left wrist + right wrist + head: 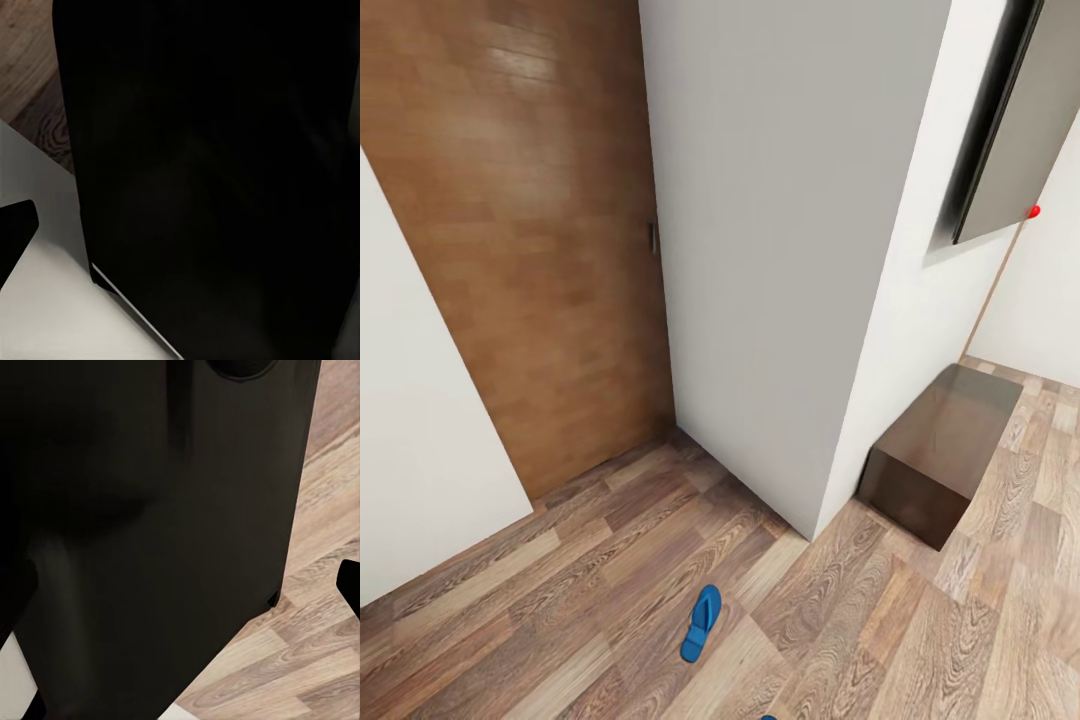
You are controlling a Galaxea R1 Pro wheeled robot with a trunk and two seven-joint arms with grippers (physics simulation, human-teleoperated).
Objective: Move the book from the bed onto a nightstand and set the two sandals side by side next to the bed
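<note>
One bright blue sandal lies flat on the wood-plank floor in the head view, low in the middle, a short way in front of a white wall corner. A blue sliver that may be the other sandal just shows at the bottom edge. The book and the bed are out of view. In the left wrist view a dark fingertip shows at the edge beside the robot's black body. In the right wrist view another dark fingertip shows over the floor. The frames do not show how either pair of jaws stands.
A jutting white wall corner stands ahead, with a brown wooden door to its left. A low glossy dark-brown cabinet sits against the wall at the right, under a dark wall panel. I cannot tell whether it is a nightstand.
</note>
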